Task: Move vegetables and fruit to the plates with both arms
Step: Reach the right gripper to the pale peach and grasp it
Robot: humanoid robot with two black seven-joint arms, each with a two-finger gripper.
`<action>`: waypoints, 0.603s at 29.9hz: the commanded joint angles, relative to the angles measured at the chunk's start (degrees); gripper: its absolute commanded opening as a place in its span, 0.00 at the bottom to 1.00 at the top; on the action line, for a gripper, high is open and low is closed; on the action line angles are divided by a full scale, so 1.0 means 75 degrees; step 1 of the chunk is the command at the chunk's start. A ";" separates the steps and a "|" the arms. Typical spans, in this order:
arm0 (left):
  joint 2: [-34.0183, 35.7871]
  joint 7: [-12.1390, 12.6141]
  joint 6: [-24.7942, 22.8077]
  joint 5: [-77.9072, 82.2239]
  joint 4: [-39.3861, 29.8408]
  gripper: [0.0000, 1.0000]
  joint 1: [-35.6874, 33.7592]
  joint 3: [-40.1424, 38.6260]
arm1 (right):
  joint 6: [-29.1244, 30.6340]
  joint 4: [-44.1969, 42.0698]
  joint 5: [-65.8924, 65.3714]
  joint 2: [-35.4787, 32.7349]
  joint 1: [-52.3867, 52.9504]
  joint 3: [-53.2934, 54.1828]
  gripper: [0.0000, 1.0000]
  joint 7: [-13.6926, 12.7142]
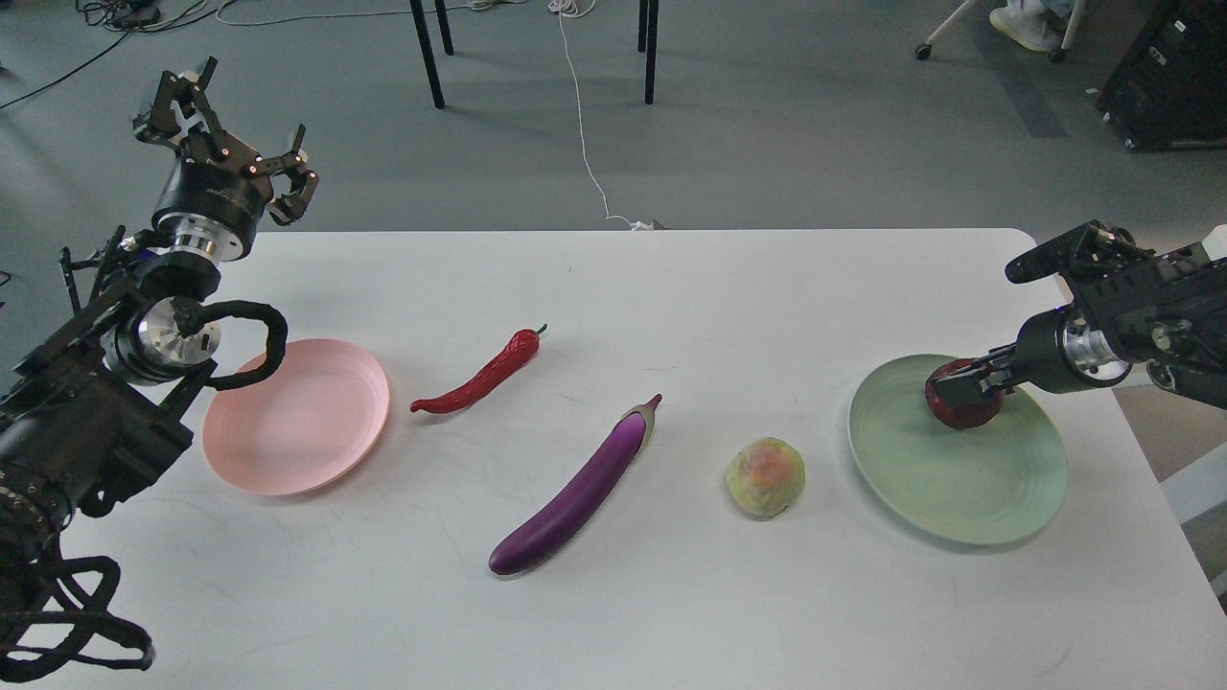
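Head view, looking forward and down at a white surface (671, 613) that holds everything you need to move. One of four items is in place: the dark red pomegranate (961, 410) sits on the far part of the pale green plate (959, 498) at your right. Your right tool (959, 388) is down at the pomegranate, its fingers on either side of the fruit and opened, so you have already let go.

Three items remain on the bare surface. The round yellow-green fruit (765, 476) lies just left of the green plate, near it but not touching. The purple eggplant (577, 489) lies diagonally near the middle, cap pointing away from you. The red chili (482, 376) lies further left and back, its tip close to the pink plate (297, 417), which has nothing on it.

Your left tool (230, 134) is raised above the far left corner, well apart from all the produce, fingers spread wide and carrying nothing.

By this reading you are roughly a quarter through: back away from the pomegranate, then move the second fruit and both vegetables.
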 commanded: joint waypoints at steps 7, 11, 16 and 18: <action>0.0093 -0.0008 0.0017 -0.0012 0.0010 0.98 0.0005 -0.0008 | 0.0121 0.0879 0.1151 0.0493 0.1099 0.0291 0.96 -0.0041; 0.0093 0.0016 0.0040 -0.0012 0.0010 0.98 0.0005 -0.0008 | 0.0225 0.1303 0.2616 0.1196 0.1393 0.0244 0.96 -0.0287; 0.0128 0.0016 0.0029 -0.0012 0.0010 0.98 0.0005 -0.0008 | 0.0672 0.1385 0.3053 0.2239 0.1593 0.0022 0.96 -0.0370; 0.0140 0.0004 0.0017 -0.0024 0.0010 0.98 0.0005 -0.0008 | 0.0683 0.1397 0.3041 0.2555 0.1605 -0.0200 0.96 -0.0370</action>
